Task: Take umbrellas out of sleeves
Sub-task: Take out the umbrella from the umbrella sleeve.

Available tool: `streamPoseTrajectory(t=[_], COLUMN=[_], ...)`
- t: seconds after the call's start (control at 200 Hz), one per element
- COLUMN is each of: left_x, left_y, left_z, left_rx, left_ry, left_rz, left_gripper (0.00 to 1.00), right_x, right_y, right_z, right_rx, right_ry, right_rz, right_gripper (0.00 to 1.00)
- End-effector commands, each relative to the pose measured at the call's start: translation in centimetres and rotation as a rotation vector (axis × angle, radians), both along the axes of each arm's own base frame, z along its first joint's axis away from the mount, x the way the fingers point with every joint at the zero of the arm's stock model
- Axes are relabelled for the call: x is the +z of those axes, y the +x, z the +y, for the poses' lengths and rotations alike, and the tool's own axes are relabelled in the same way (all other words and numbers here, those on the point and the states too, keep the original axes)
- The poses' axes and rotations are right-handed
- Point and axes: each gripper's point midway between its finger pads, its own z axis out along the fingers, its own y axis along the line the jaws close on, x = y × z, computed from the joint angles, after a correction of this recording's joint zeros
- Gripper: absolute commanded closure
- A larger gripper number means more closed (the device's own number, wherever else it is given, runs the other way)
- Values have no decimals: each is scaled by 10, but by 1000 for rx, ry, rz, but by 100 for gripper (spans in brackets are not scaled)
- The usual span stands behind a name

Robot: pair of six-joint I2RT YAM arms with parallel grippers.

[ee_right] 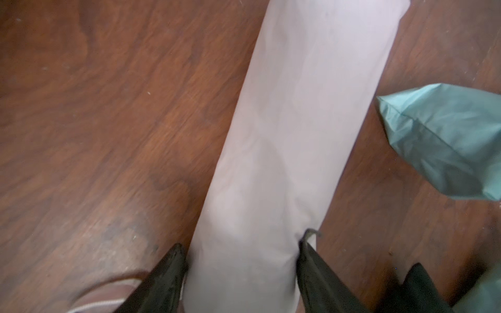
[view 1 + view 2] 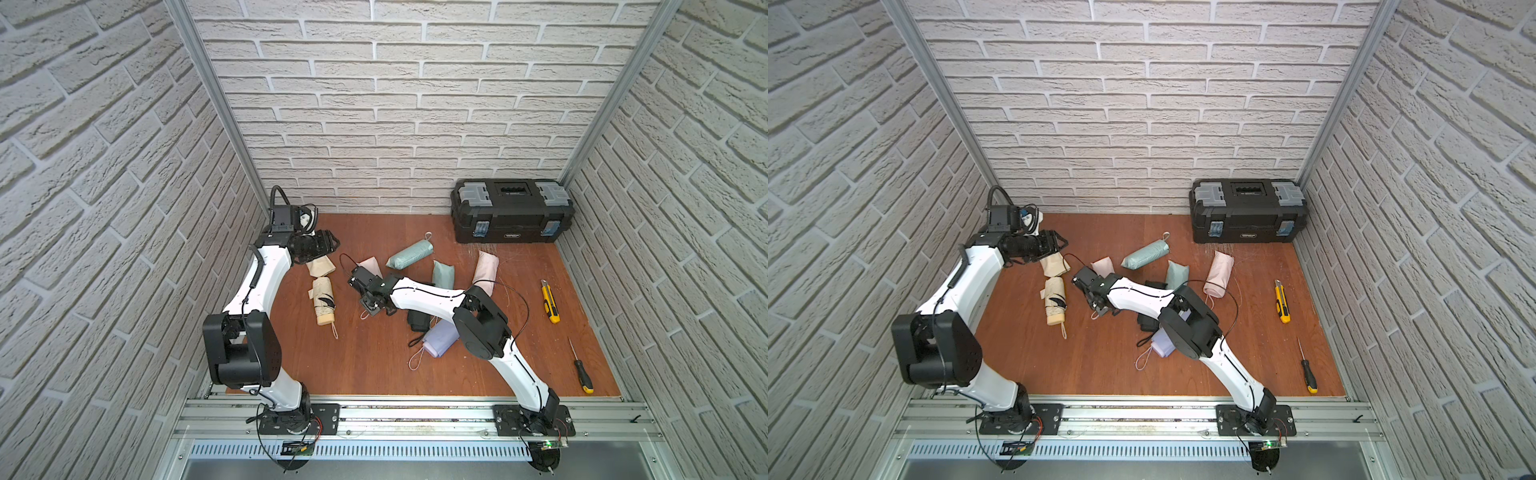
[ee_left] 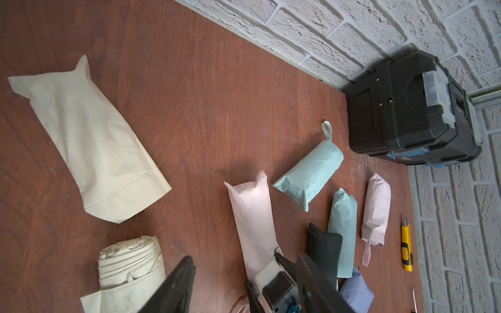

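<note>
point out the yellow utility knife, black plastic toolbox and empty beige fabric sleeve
yellow utility knife [image 2: 549,302], in a top view, mid-body
black plastic toolbox [image 2: 513,226], in a top view, front face
empty beige fabric sleeve [image 3: 100,146], left wrist view, mid-cloth

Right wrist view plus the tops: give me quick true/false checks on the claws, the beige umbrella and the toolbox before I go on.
The right claw straddles a pink sleeve. True.
The beige umbrella sits inside its sleeve. False: it lies bare, beside the empty beige sleeve.
The left claw holds nothing. True.
The toolbox stands open. False: its lid is shut.
</note>
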Motion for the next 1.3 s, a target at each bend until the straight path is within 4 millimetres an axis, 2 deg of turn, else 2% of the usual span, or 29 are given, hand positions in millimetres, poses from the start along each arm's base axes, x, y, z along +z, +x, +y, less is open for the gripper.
streamPoseTrajectory(t=[0.0, 0.165, 0.36, 0.525, 0.695, 0.805, 1.125, 1.295], left_x=[20, 22, 26, 28, 30, 31, 33, 34], left_y=[2, 1, 0, -1, -1, -2, -2, -2], left_z=[1, 0, -1, -1, -1, -2, -2, -2], left_rx=[-7, -8, -9, -10, -11, -12, -10, -11], left_ry=[4, 1, -3, -4, -7, -9, -15, -18], left_rz=[-59, -65, -76, -81, -84, -88, -93, -93], left_gripper=[38, 38, 38, 38, 38, 38, 38, 38], right_x=[31, 39, 34, 39, 34, 22, 12, 2], right_y=[-19, -38, -49, -56, -54, -56, -49, -49], right_z=[2, 10, 7, 18, 19, 22, 36, 33], right_rx=[-82, -170, -280, -348, -488, -557, -616, -623], right_ry=[105, 240, 225, 267, 223, 227, 310, 278], right_rz=[47, 129, 187, 222, 271, 318, 325, 328], right_gripper=[34, 37, 37, 37, 39, 40, 41, 44])
